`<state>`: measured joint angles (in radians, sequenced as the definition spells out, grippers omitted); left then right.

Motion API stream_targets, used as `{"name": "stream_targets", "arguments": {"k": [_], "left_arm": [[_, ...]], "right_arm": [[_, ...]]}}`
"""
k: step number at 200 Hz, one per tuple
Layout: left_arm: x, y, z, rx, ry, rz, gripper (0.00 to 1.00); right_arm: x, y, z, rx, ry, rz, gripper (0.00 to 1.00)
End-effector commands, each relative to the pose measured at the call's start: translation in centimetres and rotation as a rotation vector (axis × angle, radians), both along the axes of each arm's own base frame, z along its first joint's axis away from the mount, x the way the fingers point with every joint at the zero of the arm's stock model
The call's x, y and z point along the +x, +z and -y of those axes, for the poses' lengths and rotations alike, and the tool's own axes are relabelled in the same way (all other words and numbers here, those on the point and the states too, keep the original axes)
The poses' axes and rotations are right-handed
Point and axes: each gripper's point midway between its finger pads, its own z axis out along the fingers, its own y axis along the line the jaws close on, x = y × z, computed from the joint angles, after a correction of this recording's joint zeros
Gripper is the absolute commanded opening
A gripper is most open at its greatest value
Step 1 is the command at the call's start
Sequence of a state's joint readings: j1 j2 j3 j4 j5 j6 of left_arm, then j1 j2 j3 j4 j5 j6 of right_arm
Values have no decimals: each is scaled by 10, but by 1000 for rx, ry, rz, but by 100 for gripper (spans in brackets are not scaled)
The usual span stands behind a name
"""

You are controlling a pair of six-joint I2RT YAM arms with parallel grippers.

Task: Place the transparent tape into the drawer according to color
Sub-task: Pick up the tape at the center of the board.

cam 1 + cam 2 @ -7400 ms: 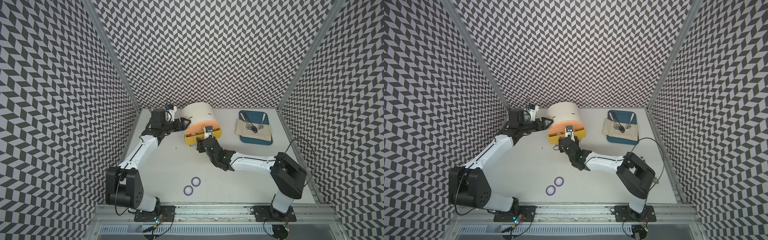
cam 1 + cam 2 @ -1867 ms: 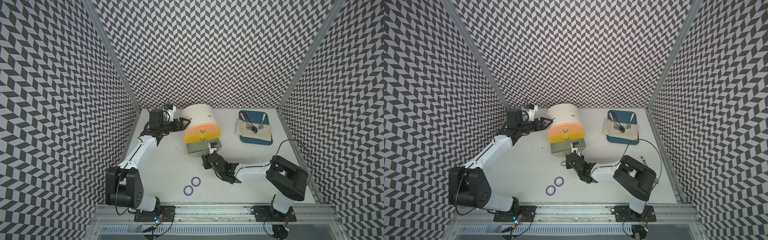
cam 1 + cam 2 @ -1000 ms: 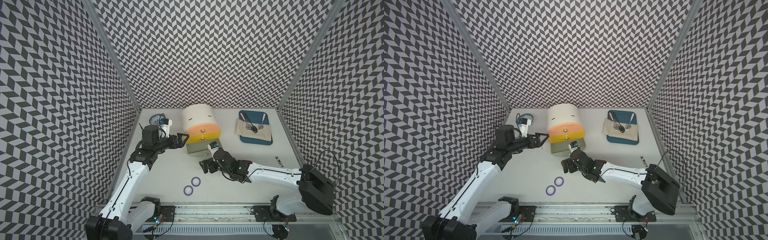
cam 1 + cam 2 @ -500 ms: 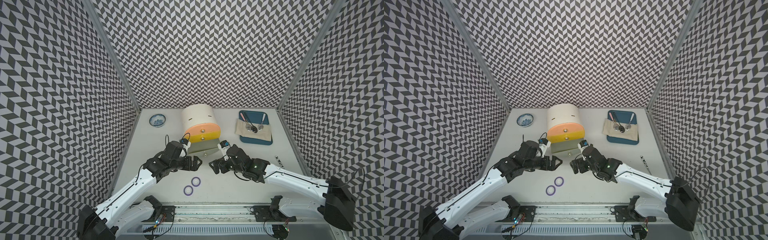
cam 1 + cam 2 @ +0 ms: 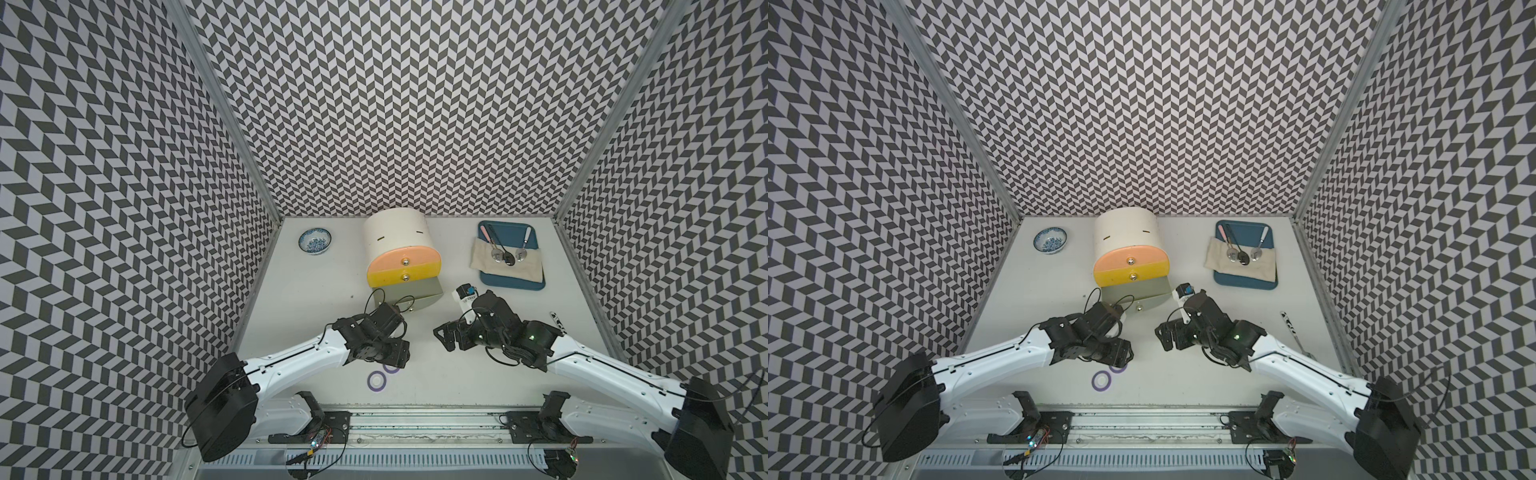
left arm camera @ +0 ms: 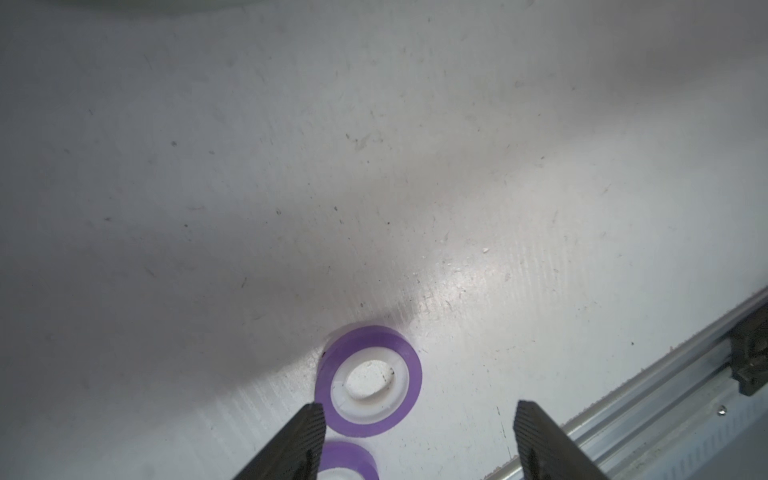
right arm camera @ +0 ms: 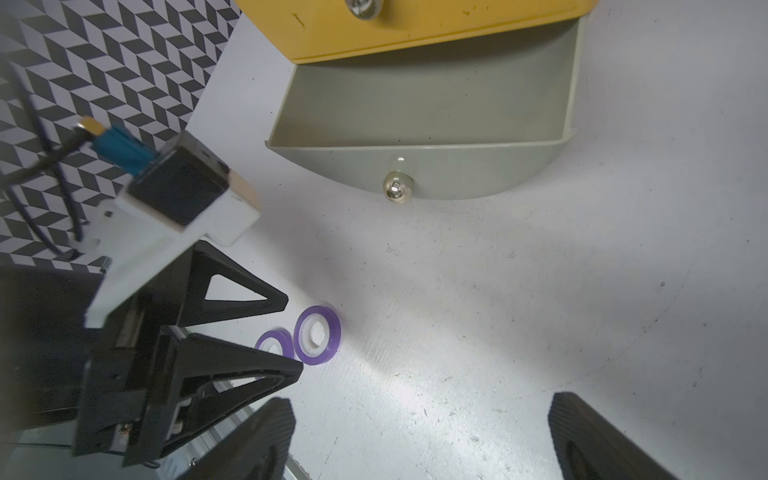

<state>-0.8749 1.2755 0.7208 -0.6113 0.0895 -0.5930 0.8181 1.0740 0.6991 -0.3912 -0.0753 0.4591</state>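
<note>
Found two tape rings lying flat on the white table (image 5: 311, 299), close to its near edge and a little left of the middle: the nearer purple ring (image 5: 376, 380) and the farther purple ring (image 6: 401, 388). Saw them just beside each other, but could not tell if touching. Noted a white core in each.

Saw the left gripper (image 6: 419, 411) right above these rings, tilted down toward the table, its fingers (image 6: 291, 444) clearly apart and clamped on nothing. In the left wrist view, found the farther purple ring just beyond the fingertips and very close to one of them, and the nearer purple ring in the gap between the fingers, cut by the picture's edge. In both top views, saw the farther purple ring partly hidden under this gripper. Could not tell whether a fingertip touched the tape.

Found the right gripper (image 7: 422, 403) over bare table, to the right of the rings and apart from them, its fingers spread wide and holding nothing.

Saw the white arch-topped cabinet (image 5: 395, 230) farther back, about the middle of the table. Noted its peach-pink drawer (image 5: 390, 262) and yellow drawer (image 5: 386, 278) shut, and the grey-green bottom drawer (image 7: 457, 178) pulled out toward the near side, well apart from the tape.

Saw a blue-patterned bowl (image 5: 309, 245) at the far left, and at the far right a blue tray (image 5: 511, 283) carrying a beige cloth (image 5: 519, 266) with spoons (image 5: 505, 253) on it.
</note>
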Motion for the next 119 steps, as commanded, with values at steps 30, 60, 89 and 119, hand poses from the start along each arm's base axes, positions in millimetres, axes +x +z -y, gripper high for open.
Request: {"name": "stream_targets", "arguments": {"k": [30,60,89,119], "left_arm": [[11,-14,-7,83,45,44,67],[14,-22,-12,141,52,35,62],[12,-27,-15,161,52,26,56],[13,-29,-19,188,56,30,52]], "right_arm": [[-1,8,7,42,1,27,100],[0,8,8,52,3,32,100],[1,7,9,53,5,29,100],[0,3,10,59,8,23,100]]}}
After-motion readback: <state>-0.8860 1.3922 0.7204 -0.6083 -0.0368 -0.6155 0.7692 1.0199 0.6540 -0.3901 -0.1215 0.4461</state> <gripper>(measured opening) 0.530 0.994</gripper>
